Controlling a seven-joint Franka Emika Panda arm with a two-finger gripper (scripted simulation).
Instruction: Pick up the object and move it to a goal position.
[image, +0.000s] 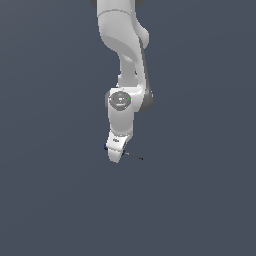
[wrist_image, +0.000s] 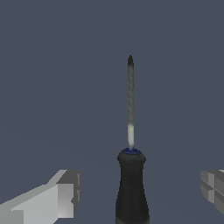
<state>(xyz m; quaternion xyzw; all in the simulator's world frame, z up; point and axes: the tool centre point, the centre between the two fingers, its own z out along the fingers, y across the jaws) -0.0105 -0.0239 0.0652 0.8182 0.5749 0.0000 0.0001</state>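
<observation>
1. Your wrist view gives the detail: one screwdriver (wrist_image: 131, 175), black handle w/ a thin blue ring at the collar, slim metal shaft pointing away from the camera, pale near the handle and dark toward the tip.
2. Same view, you see two fingers (wrist_image: 61, 197), one on each side of the handle, both well apart from it. So the jaws stand wide, holding nothing; the gripper (wrist_image: 140, 192) straddles the handle w/ clear gaps on both sides.
3. Your exterior view shows what the wrist cam can't: the whole arm (image: 122, 60) reaching down from the top edge, w/ the gripper (image: 115, 152) low over the plain grey floor (image: 200, 210).
4. In the exterior view the screwdriver (image: 134, 156) is mostly hidden behind the gripper. You only get the thin dark shaft sticking out toward the exterior view's right, plus a speck of blue at the gripper's other side.
5. Cut off: the handle's butt end and both fingers run out of the wrist frame. Can't tell from either view if the tool lies on the floor or sits just above it.
6. Count: 1 arm, 1 gripper, 2 fingers, 1 screwdriver.
</observation>
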